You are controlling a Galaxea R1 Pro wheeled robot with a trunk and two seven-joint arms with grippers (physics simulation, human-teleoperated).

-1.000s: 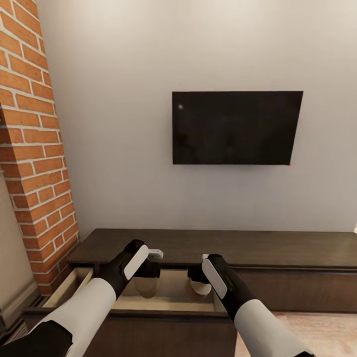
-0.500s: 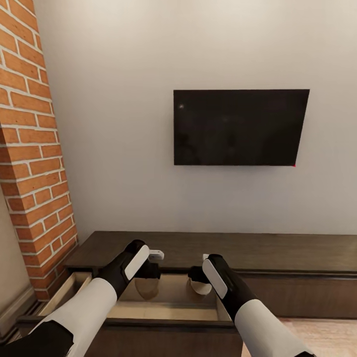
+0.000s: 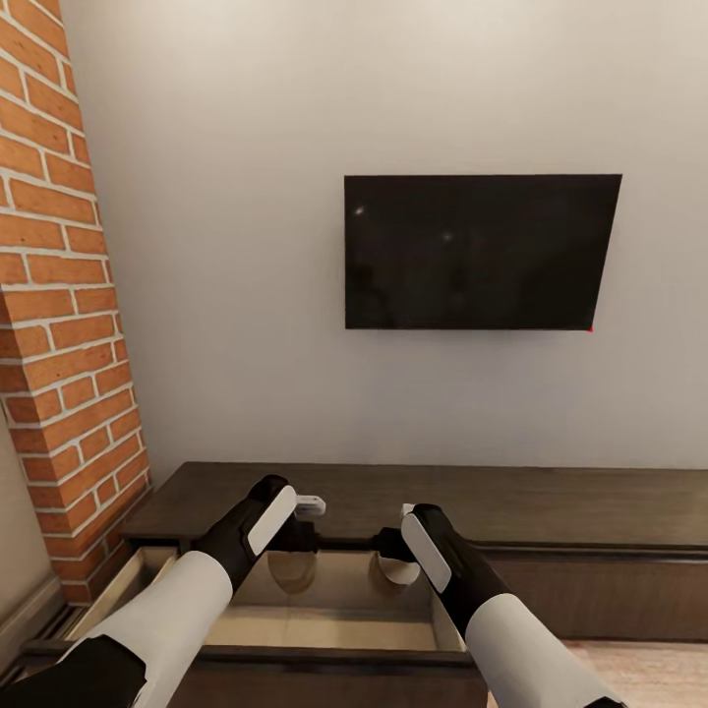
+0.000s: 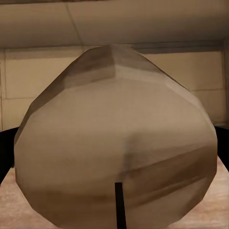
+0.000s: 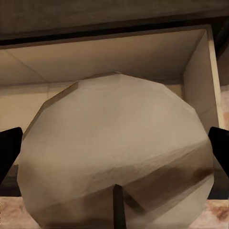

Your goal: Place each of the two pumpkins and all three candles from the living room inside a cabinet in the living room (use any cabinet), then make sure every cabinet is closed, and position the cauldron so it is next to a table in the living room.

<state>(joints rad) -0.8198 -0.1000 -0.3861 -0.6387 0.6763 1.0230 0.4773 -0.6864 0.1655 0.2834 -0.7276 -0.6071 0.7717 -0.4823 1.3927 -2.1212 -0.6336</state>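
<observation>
The dark-brown cabinet (image 3: pixel 551 497) stands against the wall with its left drawer (image 3: pixel 324 605) pulled open, pale wood inside. My left gripper (image 3: pixel 293 553) is shut on a beige candle (image 3: pixel 292 572) above the open drawer. In the left wrist view that candle (image 4: pixel 114 143) sits between black fingers (image 4: pixel 5 150). My right gripper (image 3: pixel 389 557) is shut on a second pale candle (image 3: pixel 390 573) over the same drawer. The right wrist view has this candle (image 5: pixel 114 152) between the fingers (image 5: pixel 220 148), with the drawer's inner walls behind it. Pumpkins, cauldron and table are out of view.
A red brick column (image 3: pixel 59 295) rises at the left, close to the drawer's left end. A black TV (image 3: pixel 472 251) hangs on the grey wall above the cabinet. Light wooden floor (image 3: pixel 629 678) lies at the lower right.
The whole picture has shifted, so the camera moved: the cabinet and drawer sit a little lower in view. Both grippers keep their candles over the open drawer.
</observation>
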